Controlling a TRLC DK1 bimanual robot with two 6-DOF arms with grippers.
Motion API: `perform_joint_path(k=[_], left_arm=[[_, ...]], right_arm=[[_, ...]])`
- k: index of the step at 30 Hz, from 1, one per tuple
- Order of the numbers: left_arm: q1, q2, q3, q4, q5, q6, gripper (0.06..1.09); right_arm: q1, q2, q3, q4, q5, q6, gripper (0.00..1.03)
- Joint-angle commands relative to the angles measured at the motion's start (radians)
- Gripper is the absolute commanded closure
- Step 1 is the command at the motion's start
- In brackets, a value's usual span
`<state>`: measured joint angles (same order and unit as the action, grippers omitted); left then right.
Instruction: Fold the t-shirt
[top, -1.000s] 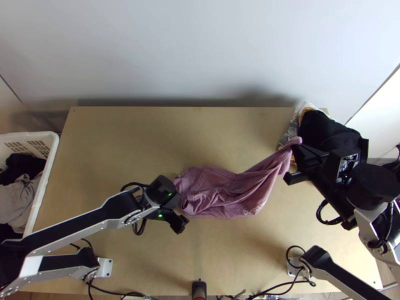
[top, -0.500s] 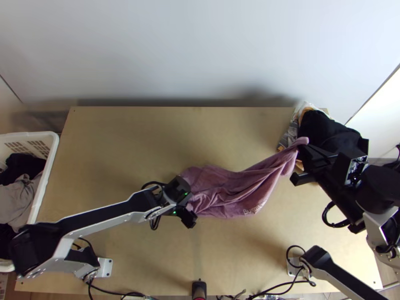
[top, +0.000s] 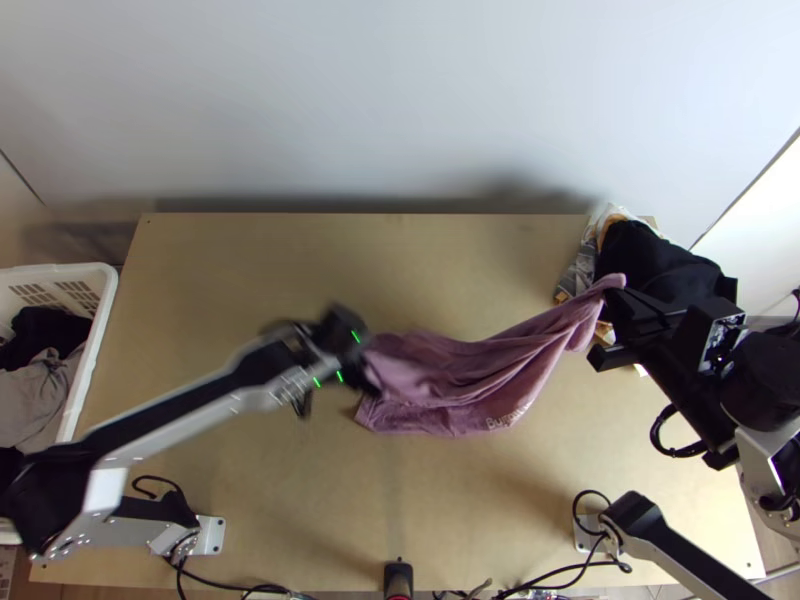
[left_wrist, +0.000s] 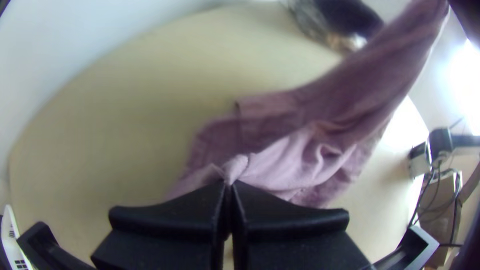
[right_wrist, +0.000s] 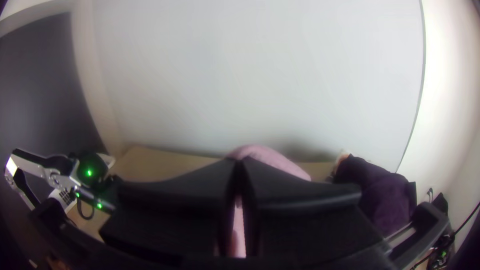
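The mauve t-shirt (top: 450, 375) lies bunched at mid-table, one end stretched up to the right gripper (top: 612, 325) beside the dark pile. At the shirt's other end is the left gripper (top: 368, 375), blurred. In the left wrist view, the left gripper (left_wrist: 229, 186) is shut on a pinch of the t-shirt (left_wrist: 310, 155), whose far end rises away. In the right wrist view, the right gripper (right_wrist: 240, 162) is shut on the t-shirt (right_wrist: 270, 156), which shows beyond and between the fingers. Small lettering sits near the shirt's lower edge in the top view.
A pile of clothes with a black piece (top: 650, 260) on top lies at the table's far right. At the left stands a white basket (top: 88, 370) holding dark and grey clothes. Bare wood (top: 270, 270) spreads across the table's far left part.
The left gripper first went right over the shirt's end, then back left and up the picture, and the shirt's near-left corner now shows. The right gripper has shifted slightly right, pulling the raised end along.
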<state>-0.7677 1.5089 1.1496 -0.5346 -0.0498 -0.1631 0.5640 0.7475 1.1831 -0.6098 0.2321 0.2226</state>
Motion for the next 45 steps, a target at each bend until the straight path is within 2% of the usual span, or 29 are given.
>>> perform_joint_path(k=[1,6,12,15,24,27,32,38,45], left_arm=[[0.288,-0.111,0.309,-0.125,0.002,0.002,1.05],[0.512,-0.070,0.473,-0.127,0.038,-0.016,1.05],[0.654,-0.075,0.509,-0.085,0.038,-0.223,1.05],[0.670,-0.131,0.507,-0.048,0.038,-0.271,1.05],[0.660,-0.296,0.484,0.108,0.044,-0.263,1.05],[0.656,-0.320,0.476,0.162,0.028,-0.268,1.05],[0.656,-0.334,0.463,0.291,-0.143,-0.296,1.05],[0.680,-0.334,0.348,0.410,-0.157,-0.291,1.05],[0.714,-0.231,0.283,0.519,-0.162,-0.277,1.05]], right_arm=[[-0.004,-0.002,-0.005,0.002,0.001,-0.005,1.00],[-0.003,0.016,0.004,0.030,0.001,-0.008,1.00],[-0.012,0.062,0.081,0.071,0.003,-0.012,1.00],[-0.042,0.096,0.167,0.097,0.003,-0.009,1.00],[-0.130,0.219,0.421,0.196,0.006,-0.011,1.00],[-0.145,0.257,0.432,0.269,0.007,-0.009,1.00],[-0.145,0.337,0.470,0.443,0.101,-0.006,1.00],[-0.142,0.415,0.455,0.486,0.110,-0.012,1.00],[-0.162,0.533,0.411,0.645,0.110,-0.092,1.00]])
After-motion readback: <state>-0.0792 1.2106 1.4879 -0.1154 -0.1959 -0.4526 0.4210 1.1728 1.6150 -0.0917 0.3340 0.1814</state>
